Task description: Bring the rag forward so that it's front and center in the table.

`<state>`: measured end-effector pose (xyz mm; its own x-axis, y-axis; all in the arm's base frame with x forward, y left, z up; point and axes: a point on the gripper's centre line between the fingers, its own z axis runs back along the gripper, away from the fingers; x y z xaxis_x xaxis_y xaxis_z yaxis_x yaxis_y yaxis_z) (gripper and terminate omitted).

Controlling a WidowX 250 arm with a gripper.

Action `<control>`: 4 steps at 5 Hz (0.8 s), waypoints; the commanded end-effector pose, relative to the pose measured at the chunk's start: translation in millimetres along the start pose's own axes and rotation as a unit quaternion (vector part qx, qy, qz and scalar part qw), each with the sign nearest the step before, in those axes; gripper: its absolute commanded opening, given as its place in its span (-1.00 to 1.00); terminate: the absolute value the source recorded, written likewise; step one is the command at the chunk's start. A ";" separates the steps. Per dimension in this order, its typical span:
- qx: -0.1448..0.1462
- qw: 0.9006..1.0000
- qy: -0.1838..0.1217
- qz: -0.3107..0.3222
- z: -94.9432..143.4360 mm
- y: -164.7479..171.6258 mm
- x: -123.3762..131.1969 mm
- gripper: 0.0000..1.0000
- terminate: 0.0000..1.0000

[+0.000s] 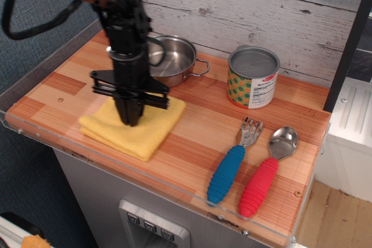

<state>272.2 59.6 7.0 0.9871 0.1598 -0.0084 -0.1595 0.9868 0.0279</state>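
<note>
The yellow folded rag (142, 132) lies flat on the wooden plank table (192, 143), near the front edge and left of the middle. My black gripper (131, 121) points straight down with its fingertips pressed into the rag's centre; the fingers look closed together on the cloth. The arm hides part of the rag's back edge and part of the steel pan behind it.
A steel pan (174, 59) stands at the back, just behind the rag. A tin can (252, 77) stands at the back right. A blue-handled fork (232, 161) and a red-handled spoon (264, 175) lie at the front right. A clear acrylic rim (116, 169) runs along the front edge.
</note>
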 end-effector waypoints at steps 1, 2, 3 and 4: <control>0.004 1.000 -0.013 -0.025 8.1 -22.5 -5.4 -1.00 -1.00; -0.004 1.000 -0.013 -0.021 9.3 -26.2 -5.7 -1.00 -1.00; -0.004 1.000 -0.014 -0.018 10.2 -27.2 -5.3 -1.00 -1.00; -0.003 1.000 -0.018 -0.018 11.1 -28.0 -2.6 -1.00 -1.00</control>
<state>268.4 35.9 8.3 0.9900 0.1413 -0.0024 -0.1412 0.9898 0.0204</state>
